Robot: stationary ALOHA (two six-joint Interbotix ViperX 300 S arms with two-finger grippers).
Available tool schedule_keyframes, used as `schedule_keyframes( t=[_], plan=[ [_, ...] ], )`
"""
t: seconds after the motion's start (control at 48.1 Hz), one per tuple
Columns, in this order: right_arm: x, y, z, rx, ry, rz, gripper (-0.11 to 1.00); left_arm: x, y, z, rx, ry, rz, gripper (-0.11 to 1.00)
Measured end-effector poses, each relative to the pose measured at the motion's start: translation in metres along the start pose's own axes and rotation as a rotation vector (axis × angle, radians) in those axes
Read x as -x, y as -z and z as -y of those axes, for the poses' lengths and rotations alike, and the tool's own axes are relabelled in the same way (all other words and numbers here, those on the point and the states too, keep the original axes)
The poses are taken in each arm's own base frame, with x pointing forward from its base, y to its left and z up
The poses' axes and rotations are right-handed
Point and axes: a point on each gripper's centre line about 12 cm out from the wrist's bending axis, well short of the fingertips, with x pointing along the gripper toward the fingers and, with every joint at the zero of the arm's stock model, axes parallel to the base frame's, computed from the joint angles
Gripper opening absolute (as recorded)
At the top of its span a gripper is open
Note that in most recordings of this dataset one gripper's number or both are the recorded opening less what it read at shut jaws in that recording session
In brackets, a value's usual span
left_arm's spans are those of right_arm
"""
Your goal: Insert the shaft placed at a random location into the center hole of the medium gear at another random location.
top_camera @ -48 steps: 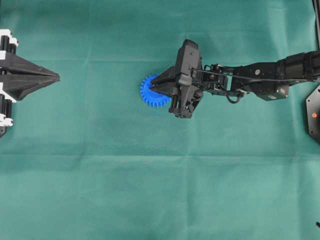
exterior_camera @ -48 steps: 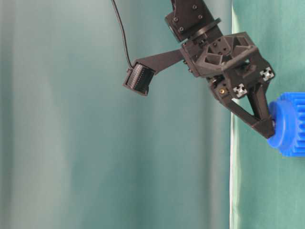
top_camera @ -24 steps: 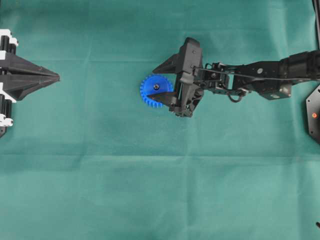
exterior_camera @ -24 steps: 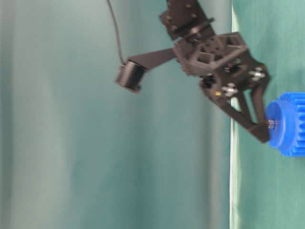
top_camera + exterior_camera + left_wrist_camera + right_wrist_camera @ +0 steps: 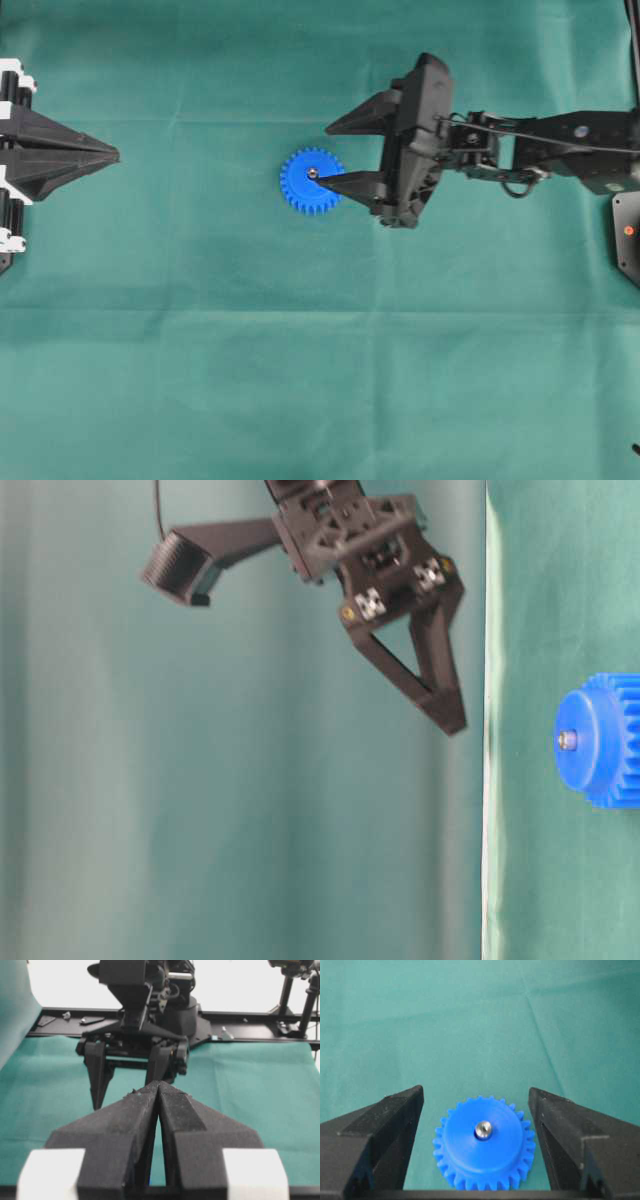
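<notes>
The blue medium gear (image 5: 311, 181) lies flat on the green cloth. The silvery shaft (image 5: 483, 1130) stands in the center hole of its hub, only the rounded top showing (image 5: 567, 740). My right gripper (image 5: 325, 156) is open and empty, and hangs above the gear (image 5: 605, 742) and slightly to its right. In the right wrist view its fingers (image 5: 395, 1120) stand on either side of the gear (image 5: 482, 1152) without touching it. At the far left, my left gripper (image 5: 112, 155) is shut with nothing in it, its tips pressed together (image 5: 159, 1084).
Green cloth (image 5: 320, 380) covers the whole table. A black base plate (image 5: 628, 228) sits at the right edge. In the left wrist view a black frame rail (image 5: 250, 1015) runs along the far side behind the right arm.
My right gripper has opened and let go of the shaft. It has then risen and drawn back to the right. The shaft stays in the gear's hub. The left arm has not moved.
</notes>
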Motion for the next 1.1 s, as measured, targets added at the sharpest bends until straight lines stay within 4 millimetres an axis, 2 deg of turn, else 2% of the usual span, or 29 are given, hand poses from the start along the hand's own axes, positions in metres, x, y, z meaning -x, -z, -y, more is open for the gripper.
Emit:
schedule_keyframes(
  t=[0.27, 0.499, 1.103],
  plan=[
    [0.032, 0.002, 0.001, 0.001, -0.003, 0.006, 0.84, 0.000, 0.001, 0.000, 0.002, 0.001, -0.002, 0.00],
    [0.048, 0.007, 0.002, 0.000, -0.004, 0.001, 0.84, 0.000, 0.000, 0.000, 0.001, 0.000, 0.000, 0.00],
    [0.053, 0.009, 0.002, -0.001, -0.003, 0.003, 0.84, 0.000, 0.001, 0.000, 0.001, 0.000, -0.002, 0.00]
  ],
)
